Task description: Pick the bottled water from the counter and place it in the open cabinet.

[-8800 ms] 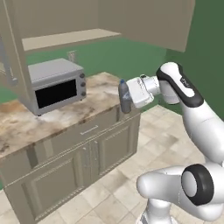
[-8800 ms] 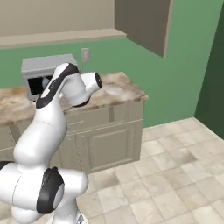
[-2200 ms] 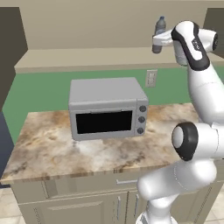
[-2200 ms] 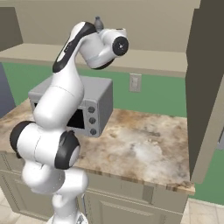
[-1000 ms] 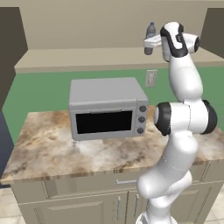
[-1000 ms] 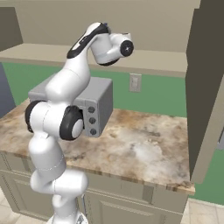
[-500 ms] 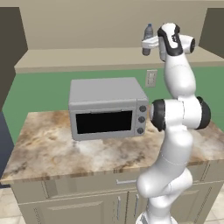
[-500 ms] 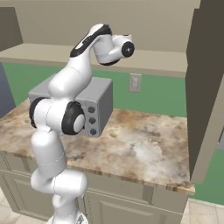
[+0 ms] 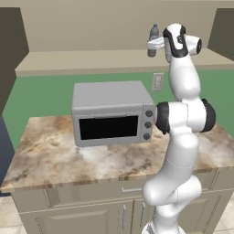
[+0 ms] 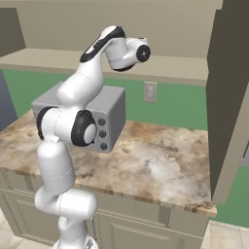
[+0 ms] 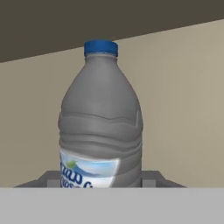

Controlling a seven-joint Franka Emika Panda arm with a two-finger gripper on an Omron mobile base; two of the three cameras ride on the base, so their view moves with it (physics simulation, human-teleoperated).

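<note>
The bottled water (image 9: 154,36), a grey-blue bottle with a blue cap, stands upright in my gripper (image 9: 154,46), which is shut on its lower body. In the hand view the bottled water (image 11: 100,122) is close up, with the fingers (image 11: 151,178) on either side of its label. The arm reaches up into the open cabinet (image 9: 91,61), and the bottle is over the tan shelf board near the back panel. Whether its base touches the board I cannot tell. From the right side, the wrist (image 10: 136,51) is level with the open cabinet (image 10: 185,68) shelf. The counter (image 9: 55,155) lies far below.
A grey microwave (image 9: 112,112) sits on the counter under the shelf, beside the arm's elbow. Dark cabinet doors stand open at the left (image 9: 11,68) and the right (image 10: 228,97). A wall outlet (image 9: 157,81) is on the green wall.
The hand and the bottle have edged slightly left and deeper over the shelf. The grip is unchanged.
</note>
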